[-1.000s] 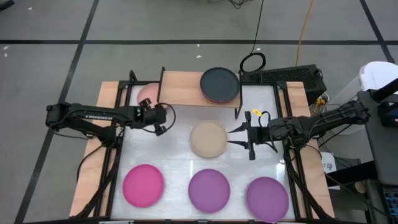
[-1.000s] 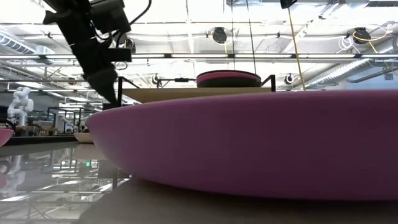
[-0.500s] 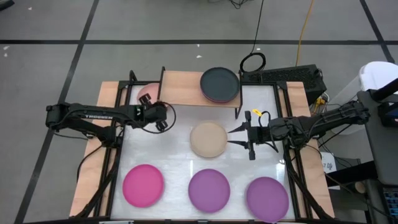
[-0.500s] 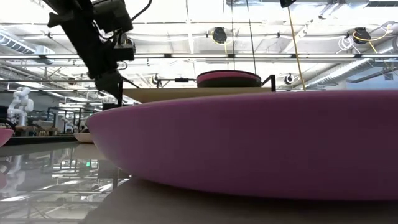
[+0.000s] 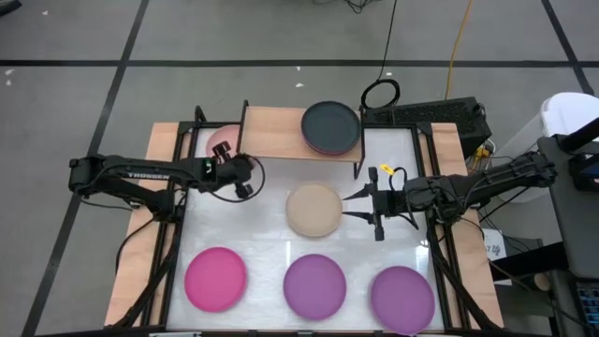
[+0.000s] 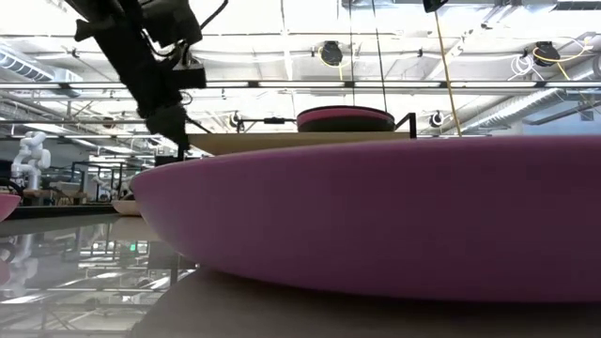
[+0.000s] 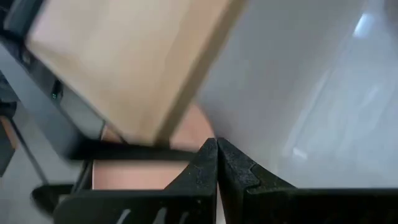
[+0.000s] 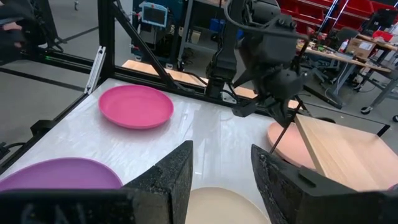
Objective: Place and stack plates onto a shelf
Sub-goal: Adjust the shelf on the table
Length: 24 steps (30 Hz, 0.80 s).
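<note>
the shelf [image 5: 281, 131] is standing at the table's [image 5: 271, 248] 12 o'clock edge, with a dark grey plate [image 5: 330, 125] sitting on its right end on top of a purple one whose rim is only just showing. the pale pink plate [image 5: 221, 140] is lying at the shelf's 9 o'clock end, partly tucked under the top board. the left gripper [image 5: 245, 175] is hovering just at that plate's 4 o'clock side, by the shelf's left leg; in the left wrist view its fingers [image 7: 214, 163] are pressing together, clenched on nothing. the beige plate [image 5: 314, 209] is lying mid-table, and the right gripper [image 5: 357, 208] is waiting at its 3 o'clock side with fingers partly open, released. along the 6 o'clock edge are lying the magenta plate [image 5: 216, 277], a middle purple plate [image 5: 314, 284] and a right purple plate [image 5: 402, 295].
</note>
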Each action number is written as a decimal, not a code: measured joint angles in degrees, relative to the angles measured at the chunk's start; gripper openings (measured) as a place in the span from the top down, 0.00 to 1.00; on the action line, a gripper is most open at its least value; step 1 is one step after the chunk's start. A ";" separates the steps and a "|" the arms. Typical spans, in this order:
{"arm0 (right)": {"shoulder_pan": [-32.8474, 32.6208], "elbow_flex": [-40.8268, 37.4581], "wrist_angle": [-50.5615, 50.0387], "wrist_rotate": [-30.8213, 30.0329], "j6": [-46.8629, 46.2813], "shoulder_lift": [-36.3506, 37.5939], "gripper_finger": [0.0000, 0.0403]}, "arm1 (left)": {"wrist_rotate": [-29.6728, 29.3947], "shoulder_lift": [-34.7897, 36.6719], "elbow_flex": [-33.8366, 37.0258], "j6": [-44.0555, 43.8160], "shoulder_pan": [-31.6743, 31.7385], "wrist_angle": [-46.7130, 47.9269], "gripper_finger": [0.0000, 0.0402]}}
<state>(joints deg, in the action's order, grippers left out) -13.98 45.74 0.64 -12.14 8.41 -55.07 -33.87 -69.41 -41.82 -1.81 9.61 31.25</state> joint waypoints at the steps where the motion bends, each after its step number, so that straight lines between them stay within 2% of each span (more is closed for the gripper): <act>1: 0.00 0.01 -0.04 0.00 0.00 0.00 0.64 | 0.08 0.00 0.00 -1.01 -0.04 2.03 1.00; 5: -0.02 0.01 -0.02 0.00 0.00 0.00 0.64 | 0.75 0.00 0.00 -3.86 -0.04 7.87 1.00; 8: 0.00 0.01 0.02 0.00 0.00 0.00 0.64 | -2.40 0.00 0.00 -3.32 0.12 7.80 1.00; 11: -0.01 0.01 0.25 0.00 0.00 0.00 0.64 | -6.62 0.00 0.00 -0.79 1.00 5.32 1.00; 13: 0.00 0.01 0.34 0.00 0.05 0.00 0.64 | -7.41 0.00 0.00 1.28 1.73 2.89 1.00; 24: 0.00 0.01 0.33 0.00 0.17 0.00 0.64 | -4.71 0.00 0.04 7.35 2.38 -6.57 1.00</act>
<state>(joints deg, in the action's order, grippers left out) -13.98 45.76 0.97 -12.14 8.58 -55.07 -38.58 -69.41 -41.78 5.54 11.99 24.68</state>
